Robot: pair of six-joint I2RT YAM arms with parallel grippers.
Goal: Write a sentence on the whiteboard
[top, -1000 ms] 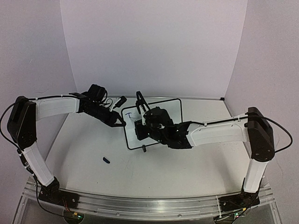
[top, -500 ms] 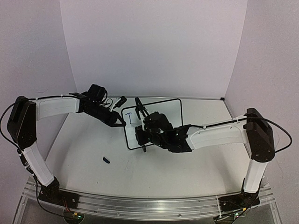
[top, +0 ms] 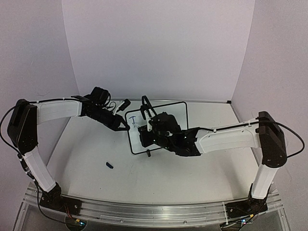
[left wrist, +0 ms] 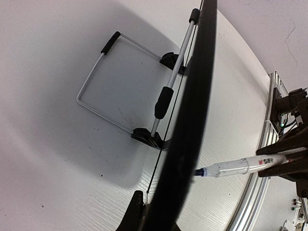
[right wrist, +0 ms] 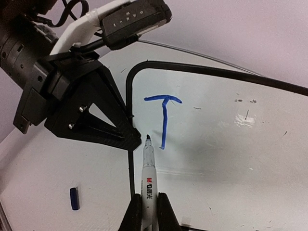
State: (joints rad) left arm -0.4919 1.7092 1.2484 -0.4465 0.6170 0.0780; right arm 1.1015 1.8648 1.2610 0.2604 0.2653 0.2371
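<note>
One blue cap lies on the table at the left. The left gripper is clenched, apparently on the left edge of the whiteboard, which stands mid-table. The right gripper grasps a marker, its tip just beside a blue T.

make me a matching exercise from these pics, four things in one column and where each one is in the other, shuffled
1. marker
2. letter T
3. small blue piece
4. left gripper

A. lying loose on the table
B. clamped on the whiteboard's left edge
C. held in the right gripper
D. drawn near the whiteboard's top left corner

Pairs: 1-C, 2-D, 3-A, 4-B
</note>
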